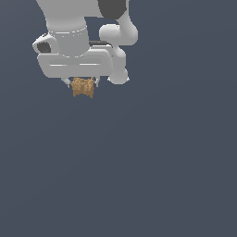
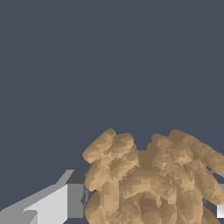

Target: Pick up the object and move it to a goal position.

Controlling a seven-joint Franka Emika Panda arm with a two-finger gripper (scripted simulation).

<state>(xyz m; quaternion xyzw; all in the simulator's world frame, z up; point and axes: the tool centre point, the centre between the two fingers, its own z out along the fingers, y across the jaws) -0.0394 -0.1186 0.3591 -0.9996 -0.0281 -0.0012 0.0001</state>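
The object (image 1: 83, 89) is a small tan-brown, rough lump, pinched at its middle. It hangs under the white hand of the arm in the upper part of the exterior view, on that view's left. My gripper (image 1: 82, 84) is shut on the object, with one thin finger showing at each side of it. In the wrist view the object (image 2: 148, 175) fills the space between one grey-white finger (image 2: 65, 203) and the edge of the other finger (image 2: 220, 210). Its upper part is between the fingers in the exterior view.
A plain dark blue-grey surface (image 1: 139, 176) fills both views, with no other objects and no marker on it. The arm's white links (image 1: 118, 37) reach in from the top of the exterior view.
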